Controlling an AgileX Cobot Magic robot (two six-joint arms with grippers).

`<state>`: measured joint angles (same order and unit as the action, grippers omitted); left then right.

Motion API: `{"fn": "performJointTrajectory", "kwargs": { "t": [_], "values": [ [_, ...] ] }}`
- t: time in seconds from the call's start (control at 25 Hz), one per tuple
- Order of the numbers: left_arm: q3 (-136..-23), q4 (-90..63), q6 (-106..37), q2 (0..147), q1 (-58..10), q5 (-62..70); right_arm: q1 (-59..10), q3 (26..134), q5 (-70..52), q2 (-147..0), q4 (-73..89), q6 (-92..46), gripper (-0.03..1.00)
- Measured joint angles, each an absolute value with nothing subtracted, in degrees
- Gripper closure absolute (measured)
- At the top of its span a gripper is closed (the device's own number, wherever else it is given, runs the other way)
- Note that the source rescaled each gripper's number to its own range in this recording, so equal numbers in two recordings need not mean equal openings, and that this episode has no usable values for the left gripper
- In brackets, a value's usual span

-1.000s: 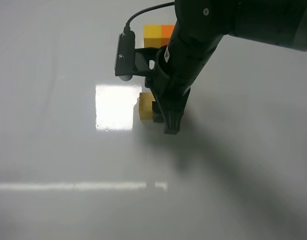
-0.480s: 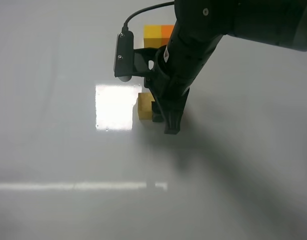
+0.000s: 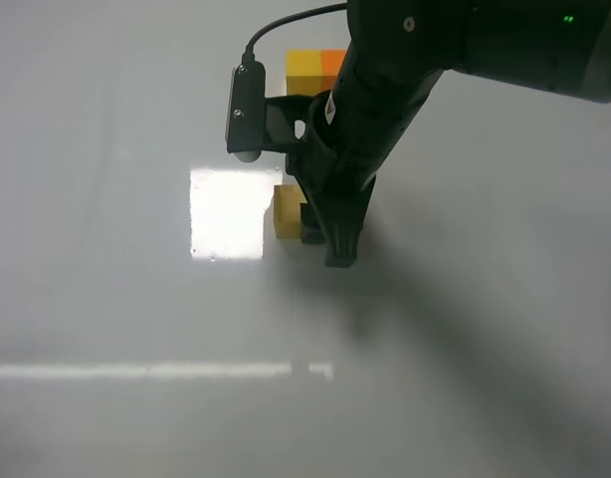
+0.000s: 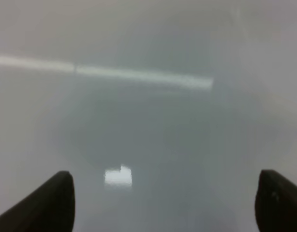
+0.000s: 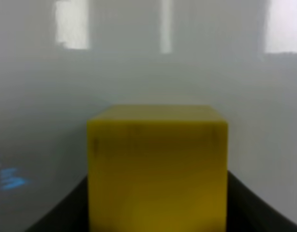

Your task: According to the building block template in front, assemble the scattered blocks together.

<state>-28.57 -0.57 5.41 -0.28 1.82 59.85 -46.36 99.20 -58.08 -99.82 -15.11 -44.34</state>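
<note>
The yellow block (image 3: 287,212) has slid a shade leftward over the last second, nudged along with the right gripper (image 3: 330,234) that straddles it on the pale, glossy table (image 3: 106,299). Reading left to right in the overhead view: a bright window reflection, then the mustard cube just beside it, then the black arm reaching down from two o'clock. The template (image 3: 316,72), a yellow-and-orange bar, sits at twelve o'clock from the cube, well apart and half hidden by the arm. The wrist view shows the matte, square-edged yellow block (image 5: 157,169) filling the gap between the dark jaws, which appear pinched on it. The left gripper (image 4: 163,203) hangs spread over bare table. The orange cube is not visible, probably under the arm. The risk: a smooth wooden cube on a slick surface may twist or skid if squeezed off-centre, spoiling the join.
</note>
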Motion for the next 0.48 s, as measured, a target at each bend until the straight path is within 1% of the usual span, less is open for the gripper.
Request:
{"fn": "performJointTrajectory", "kwargs": {
  "t": [0.08, 0.16, 0.2, 0.32, 0.48],
  "values": [
    [-28.6, -0.6, 5.4, -0.3, 1.8, 59.9, -46.4, 99.2, -57.8, -99.7, -14.4, -44.3, 0.58],
    [-28.6, -0.6, 5.4, -0.3, 1.8, 59.9, -46.4, 99.2, -57.8, -99.0, -13.8, -43.4, 0.43],
    [-28.6, -0.6, 5.4, -0.3, 1.8, 59.9, -46.4, 99.2, -58.1, -98.4, -13.4, -43.0, 0.38],
    [-28.6, -0.6, 5.4, -0.3, 1.8, 59.9, -46.4, 99.2, -59.7, -96.4, -13.0, -41.2, 0.31],
    [-28.6, -0.6, 5.4, -0.3, 1.8, 59.9, -46.4, 99.2, -61.2, -92.9, -12.8, -37.2, 0.29]
  ]
}}
